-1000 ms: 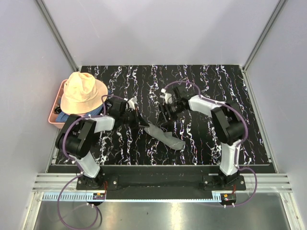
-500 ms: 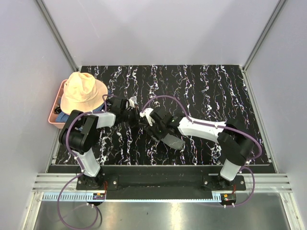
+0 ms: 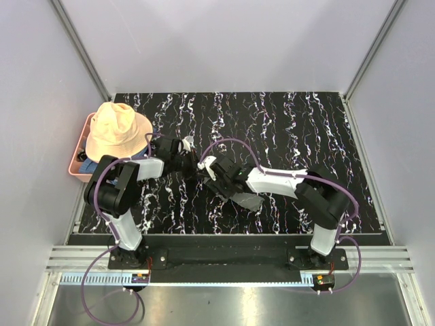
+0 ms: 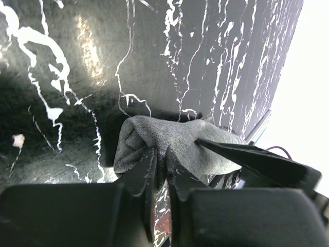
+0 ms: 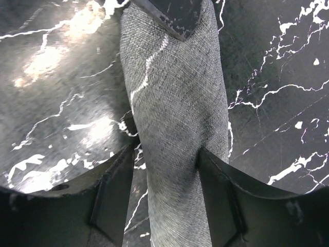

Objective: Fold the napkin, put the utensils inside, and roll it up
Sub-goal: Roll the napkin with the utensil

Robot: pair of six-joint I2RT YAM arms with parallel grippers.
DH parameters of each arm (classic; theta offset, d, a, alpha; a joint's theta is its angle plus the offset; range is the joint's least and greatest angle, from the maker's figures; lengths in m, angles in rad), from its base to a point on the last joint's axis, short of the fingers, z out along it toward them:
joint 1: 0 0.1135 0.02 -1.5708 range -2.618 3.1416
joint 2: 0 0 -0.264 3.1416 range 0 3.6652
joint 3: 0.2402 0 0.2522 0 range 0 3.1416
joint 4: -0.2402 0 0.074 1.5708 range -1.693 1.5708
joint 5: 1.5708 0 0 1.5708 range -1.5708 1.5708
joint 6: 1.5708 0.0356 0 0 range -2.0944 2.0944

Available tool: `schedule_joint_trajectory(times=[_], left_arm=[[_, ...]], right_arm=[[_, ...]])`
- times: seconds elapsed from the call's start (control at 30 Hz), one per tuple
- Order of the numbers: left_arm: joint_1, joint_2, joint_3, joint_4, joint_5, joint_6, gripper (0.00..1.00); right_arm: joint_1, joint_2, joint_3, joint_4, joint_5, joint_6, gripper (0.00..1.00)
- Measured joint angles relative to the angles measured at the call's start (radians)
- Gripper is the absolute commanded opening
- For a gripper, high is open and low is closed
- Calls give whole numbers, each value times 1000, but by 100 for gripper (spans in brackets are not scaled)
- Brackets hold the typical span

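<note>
The grey napkin lies as a tight roll, slanting across the black marble table. My left gripper is shut on a fold at the roll's upper-left end, with the cloth pinched between its fingers. My right gripper is open and straddles the roll just below that end. One of its fingers touches the cloth and the other stands a little apart. The left gripper's fingertip shows at the top of the right wrist view. No utensil is in view.
A peach floppy hat rests on a pink tray at the table's left edge, with blue cloth under it. The booth walls stand close on both sides.
My right arm has come down onto the napkin roll, next to the left gripper. The left gripper has stayed shut on the roll's end.
</note>
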Motion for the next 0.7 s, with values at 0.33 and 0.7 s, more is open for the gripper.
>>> schedule_joint_trajectory(times=[0.33, 0.7], left_arm=[[13, -36, 21, -28, -13, 6, 61], [21, -135, -6, -3, -47, 39, 64]], right_arm=[[-109, 44, 33, -2, -138, 16, 42], [-309, 119, 67, -8, -652, 61, 38]])
